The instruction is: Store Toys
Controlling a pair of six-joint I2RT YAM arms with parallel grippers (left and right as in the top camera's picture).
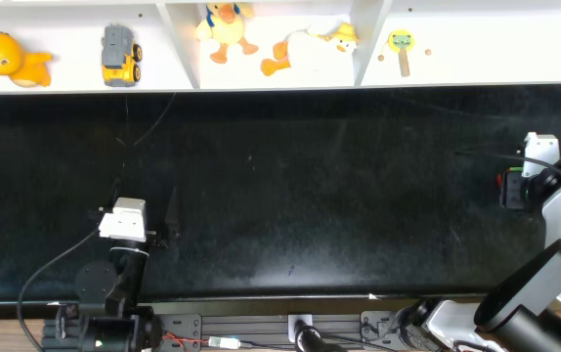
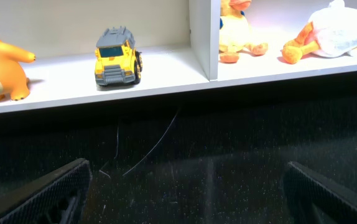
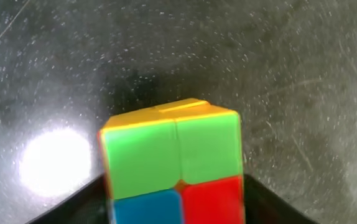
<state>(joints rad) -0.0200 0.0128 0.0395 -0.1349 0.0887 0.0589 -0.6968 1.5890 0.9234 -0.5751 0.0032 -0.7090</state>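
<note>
- Right gripper [image 3: 177, 205]: fingers pinch a colour cube [image 3: 172, 149] by its sides. Green, blue and red squares face the wrist camera.
- The cube sits at the far right of the black table [image 1: 310, 196], well apart from the white shelf [image 1: 280, 86]. Cannot tell whether it touches the table.
- Left gripper [image 2: 186, 180]: fingers spread wide, well above the table at front left, facing the shelf.
- Left compartment: orange figure [image 1: 12, 57], yellow truck [image 1: 120, 56].
- Middle compartment: yellow plush duck [image 1: 226, 27], white plush duck [image 1: 305, 49].
- Right compartment: small rattle [image 1: 401, 47].
</note>
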